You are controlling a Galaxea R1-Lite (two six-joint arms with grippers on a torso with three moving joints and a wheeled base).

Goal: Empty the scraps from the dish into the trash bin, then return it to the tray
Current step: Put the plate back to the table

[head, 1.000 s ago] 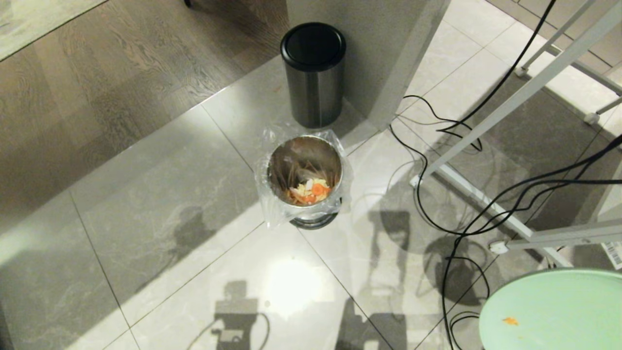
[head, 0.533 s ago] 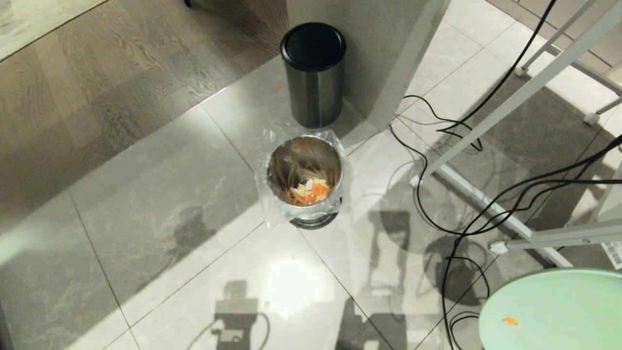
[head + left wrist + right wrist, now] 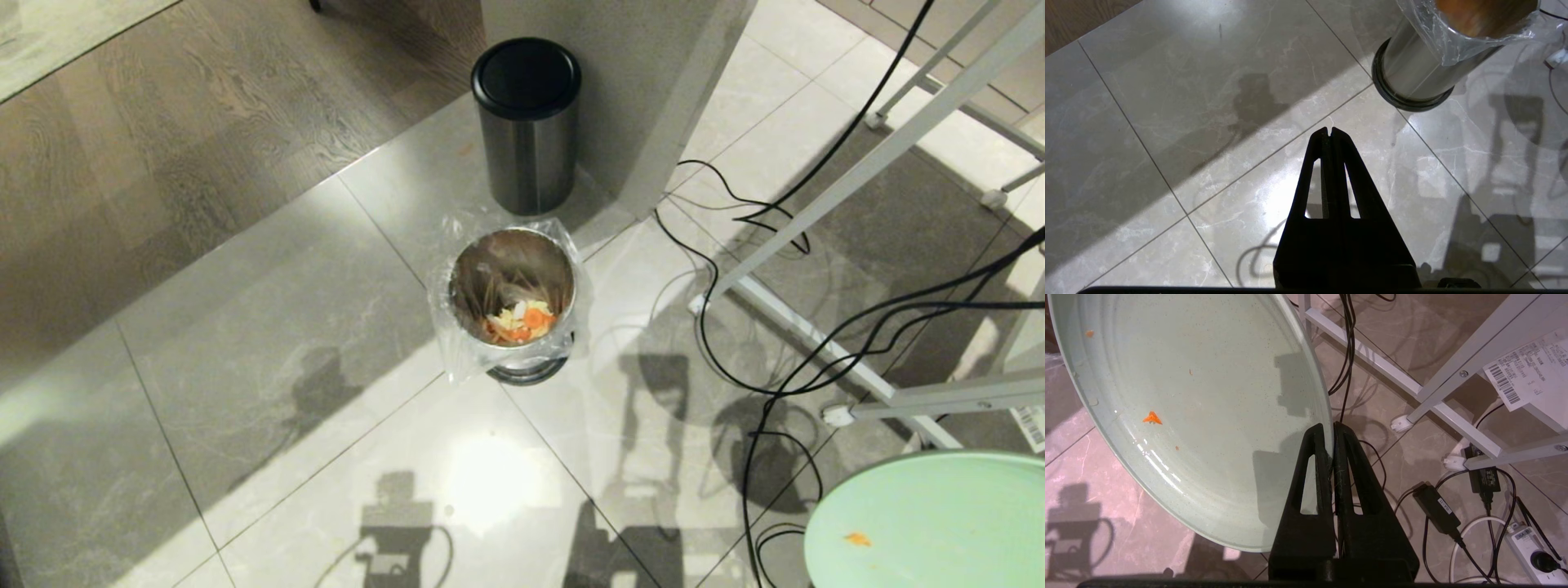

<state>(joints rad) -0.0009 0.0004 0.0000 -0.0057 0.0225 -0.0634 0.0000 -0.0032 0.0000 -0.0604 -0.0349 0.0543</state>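
On my left I have the left hand [image 3: 1329, 131] hanging over the tiled floor [image 3: 269, 327] with its fingers pressed together on nothing; it does not appear in my head view at all. Just past it, toward the middle, stands the trash bin [image 3: 513, 298], its clear liner folded over the rim and the scraps [image 3: 520, 320] lying at the bottom, orange and pale pieces I cannot separate one from another. Beyond it, farther away, is a second steel bin with a black lid [image 3: 526, 122], standing against a grey wall corner. To the right, black cables [image 3: 784, 359] trail under a white metal frame [image 3: 857, 175], whose upper parts run out of my picture. At the near right, the dish [image 3: 931, 523] is cut off by the frame's edge, with a few small bits left on it, the largest orange. The right hand [image 3: 1333, 428] is clamped on the dish's rim. A white label with a barcode [image 3: 1527, 371] sits beside the frame; its print is too small to read.
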